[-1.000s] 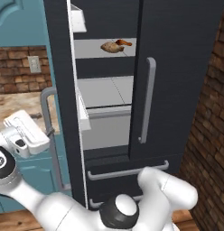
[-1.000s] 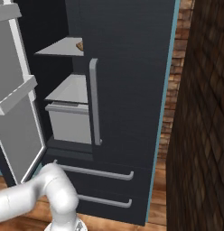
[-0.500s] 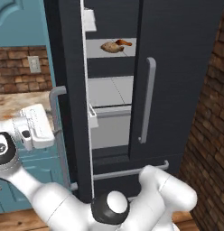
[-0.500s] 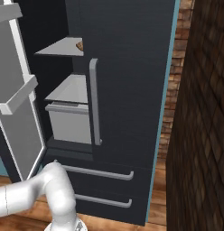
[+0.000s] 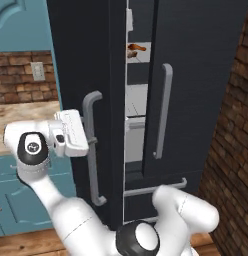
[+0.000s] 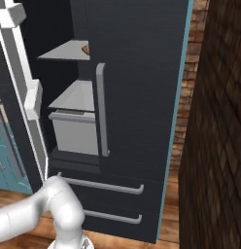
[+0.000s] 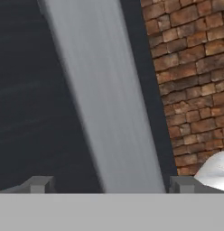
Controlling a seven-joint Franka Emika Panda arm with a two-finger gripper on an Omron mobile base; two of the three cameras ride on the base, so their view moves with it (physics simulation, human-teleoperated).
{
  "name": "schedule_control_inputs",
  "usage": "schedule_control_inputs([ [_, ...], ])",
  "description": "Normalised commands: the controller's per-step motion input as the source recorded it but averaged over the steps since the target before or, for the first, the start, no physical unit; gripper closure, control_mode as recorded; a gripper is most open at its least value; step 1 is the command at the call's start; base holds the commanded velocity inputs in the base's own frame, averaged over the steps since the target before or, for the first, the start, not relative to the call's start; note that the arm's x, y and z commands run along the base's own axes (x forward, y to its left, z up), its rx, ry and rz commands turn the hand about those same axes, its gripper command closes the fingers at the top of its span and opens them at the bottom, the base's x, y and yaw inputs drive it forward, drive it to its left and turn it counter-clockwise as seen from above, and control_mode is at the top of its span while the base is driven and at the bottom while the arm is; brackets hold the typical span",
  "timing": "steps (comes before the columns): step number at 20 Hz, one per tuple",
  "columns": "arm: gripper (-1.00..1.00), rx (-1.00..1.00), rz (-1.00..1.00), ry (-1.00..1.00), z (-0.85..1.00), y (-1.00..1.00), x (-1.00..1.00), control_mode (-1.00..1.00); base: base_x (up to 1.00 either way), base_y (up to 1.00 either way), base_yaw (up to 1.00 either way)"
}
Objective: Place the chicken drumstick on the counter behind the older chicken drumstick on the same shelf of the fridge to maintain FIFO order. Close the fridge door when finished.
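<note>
Brick wall behind, open tool point(image 7: 109, 185) straddles fridge door point(image 5: 86, 75) handle point(image 5: 92, 145).

Fridge door point(image 5: 83, 75) still well ajar; wide gap to shelf point(image 5: 137, 58). Door handle point(image 7: 105, 99) between claw point(image 7: 109, 185) tips.

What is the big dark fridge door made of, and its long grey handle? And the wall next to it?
The fridge door looks like dark painted metal, matte, with faint brushed streaks in the hand view. Its handle seems like smooth grey metal or plastic; the even sheen leaves that open. The wall looks like rough red-brown brick, with mortar lines showing.
</note>
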Motion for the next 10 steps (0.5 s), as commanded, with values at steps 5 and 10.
schedule_control_inputs([
  [5,-1.0,0.03,0.0,-0.04,0.01,-1.0,0.0,-1.0,0.0,0.0,0.0],
  [10,-1.0,0.03,0.0,-0.03,0.16,-0.86,0.23,-1.0,0.0,0.0,0.0],
])
